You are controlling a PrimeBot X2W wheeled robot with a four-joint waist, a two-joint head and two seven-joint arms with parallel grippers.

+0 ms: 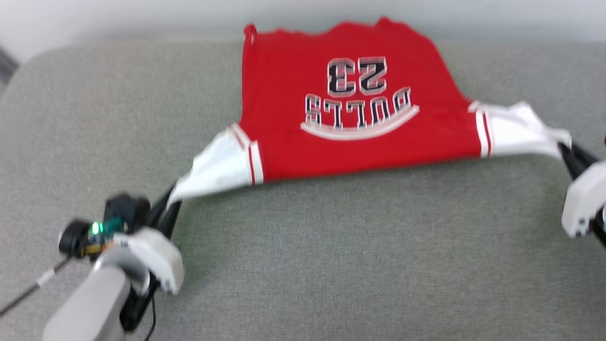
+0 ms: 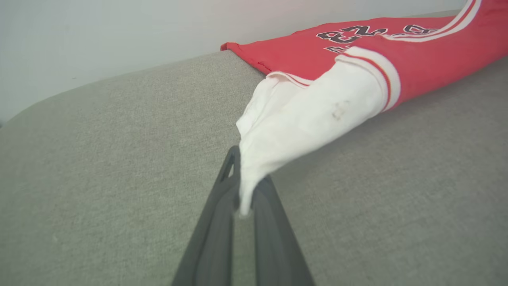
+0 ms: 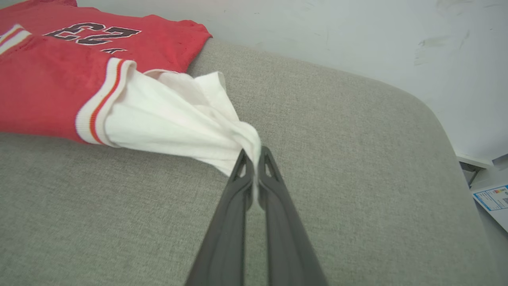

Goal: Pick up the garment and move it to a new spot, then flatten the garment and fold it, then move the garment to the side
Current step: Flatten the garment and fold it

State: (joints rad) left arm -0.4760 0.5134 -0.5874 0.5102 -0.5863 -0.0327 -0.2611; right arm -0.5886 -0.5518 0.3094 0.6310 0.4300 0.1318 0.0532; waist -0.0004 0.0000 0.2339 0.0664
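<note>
The garment (image 1: 341, 109) is a red T-shirt with white sleeves, print side up, stretched across the far half of the grey table (image 1: 331, 246). Its "BULLS 23" print reads upside down from my head. My left gripper (image 1: 171, 199) is shut on the tip of the left white sleeve (image 2: 309, 119), pinching it at my left gripper (image 2: 245, 178) in the wrist view. My right gripper (image 1: 564, 150) is shut on the right white sleeve (image 3: 174, 123), bunched at my right gripper (image 3: 254, 157). The near hem is lifted off the cloth surface between both grips.
A pale wall (image 1: 142, 19) runs right behind the table's far edge, where the shirt's far hem lies. The table's rounded right corner (image 3: 432, 115) drops off toward papers (image 3: 492, 198) on the floor. Bare grey surface spreads in front of the shirt.
</note>
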